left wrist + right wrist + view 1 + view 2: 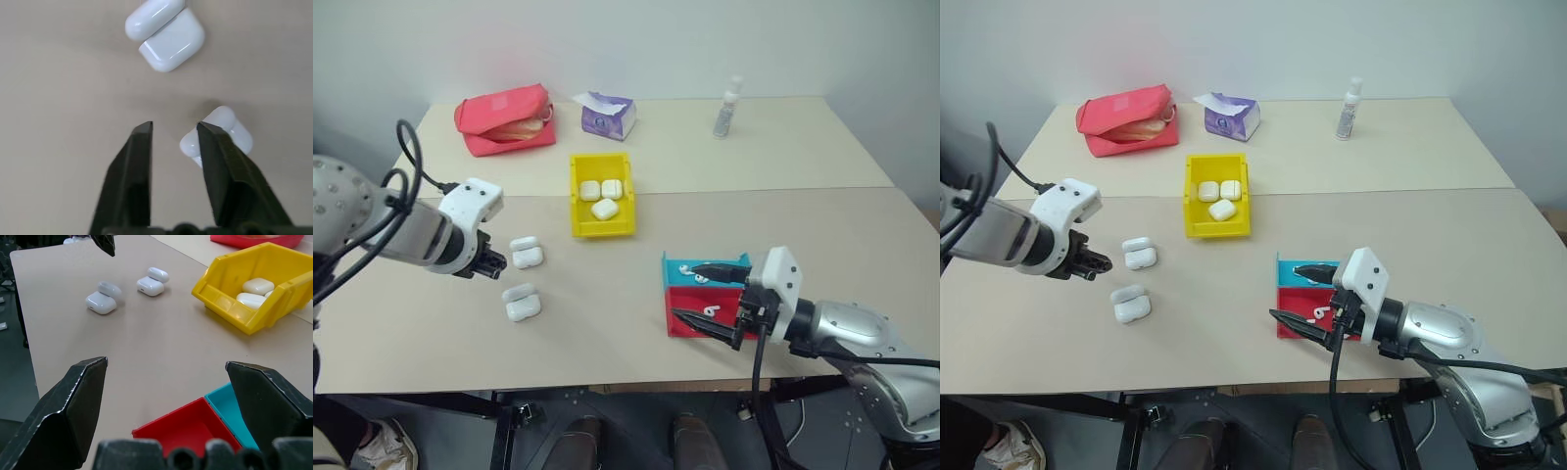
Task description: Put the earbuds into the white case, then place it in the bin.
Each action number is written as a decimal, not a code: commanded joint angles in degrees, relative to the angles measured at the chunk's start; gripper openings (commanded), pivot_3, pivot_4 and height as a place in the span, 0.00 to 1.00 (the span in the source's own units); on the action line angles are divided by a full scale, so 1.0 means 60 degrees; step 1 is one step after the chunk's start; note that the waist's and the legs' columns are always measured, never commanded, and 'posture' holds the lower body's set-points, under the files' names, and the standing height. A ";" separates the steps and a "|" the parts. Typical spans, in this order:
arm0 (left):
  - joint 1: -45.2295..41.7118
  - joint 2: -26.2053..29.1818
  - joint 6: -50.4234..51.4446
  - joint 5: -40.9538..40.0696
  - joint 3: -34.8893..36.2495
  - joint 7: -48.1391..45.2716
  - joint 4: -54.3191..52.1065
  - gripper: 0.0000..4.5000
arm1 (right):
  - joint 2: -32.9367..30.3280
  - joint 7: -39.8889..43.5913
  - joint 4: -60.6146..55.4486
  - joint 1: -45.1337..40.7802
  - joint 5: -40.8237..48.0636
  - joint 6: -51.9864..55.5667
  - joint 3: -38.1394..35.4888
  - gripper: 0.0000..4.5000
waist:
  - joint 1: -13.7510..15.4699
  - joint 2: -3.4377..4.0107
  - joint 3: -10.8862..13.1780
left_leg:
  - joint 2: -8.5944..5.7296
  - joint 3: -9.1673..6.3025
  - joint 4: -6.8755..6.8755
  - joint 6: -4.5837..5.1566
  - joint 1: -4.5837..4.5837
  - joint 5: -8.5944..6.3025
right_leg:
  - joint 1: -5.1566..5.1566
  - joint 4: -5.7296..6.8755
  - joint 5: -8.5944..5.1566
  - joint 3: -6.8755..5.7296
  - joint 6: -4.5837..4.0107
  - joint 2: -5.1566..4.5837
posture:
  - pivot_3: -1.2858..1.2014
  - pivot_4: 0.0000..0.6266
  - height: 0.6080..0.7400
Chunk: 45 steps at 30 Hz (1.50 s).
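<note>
On the table [754, 225], no readable writing marks the bin [601, 223].

Left hand's finger [220, 161] covers part of nearer white case [230, 132]; farther case's lid [154, 17] cut by edge. An earbud in red tray [690, 323] is small but visible.

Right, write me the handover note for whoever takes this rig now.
Left gripper: jaws a narrow gap apart, holding nothing, hovering beside two open white cases on the table.
Right gripper: jaws wide open, empty, over the red tray and blue tray, with earbuds in them.
Done: three closed cases lie in the yellow bin.
Left: load earbuds into the two open cases, close them, bin them.
</note>
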 commanded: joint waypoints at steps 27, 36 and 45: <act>0.7414 0.0967 -1.0166 1.0583 0.3560 -1.5773 -0.2391 0.00 | -0.0056 0.0046 -0.0384 0.0152 0.0053 -0.0214 -0.0311 1.00 | 0.0028 0.0001 0.0004 | 0.0027 0.0023 -0.0020 0.0091 0.0004 -0.0055 | 0.0011 -0.0073 -0.0001 -0.0007 -0.0012 0.0002 | 0.52 0.24 1.00; 0.7477 -0.0052 -1.1357 1.2924 0.2558 -1.5412 -0.1686 0.00 | -0.0128 -0.0082 -0.0527 0.0225 0.0049 -0.0159 -0.0296 1.00 | 0.0027 0.0001 0.0004 | 0.0026 0.0024 -0.0009 0.0113 0.0000 -0.0067 | 0.0011 -0.0054 -0.0001 -0.0014 -0.0011 0.0003 | 0.52 0.24 1.00; 0.6880 -0.0924 -1.1524 1.4208 0.1893 -1.5171 -0.0975 0.00 | -0.0183 -0.0161 -0.0637 0.0299 0.0098 -0.0102 -0.0326 1.00 | 0.0027 0.0001 0.0004 | 0.0030 0.0021 -0.0001 0.0114 0.0001 -0.0068 | 0.0012 -0.0051 -0.0001 -0.0019 -0.0011 0.0009 | 0.52 0.24 1.00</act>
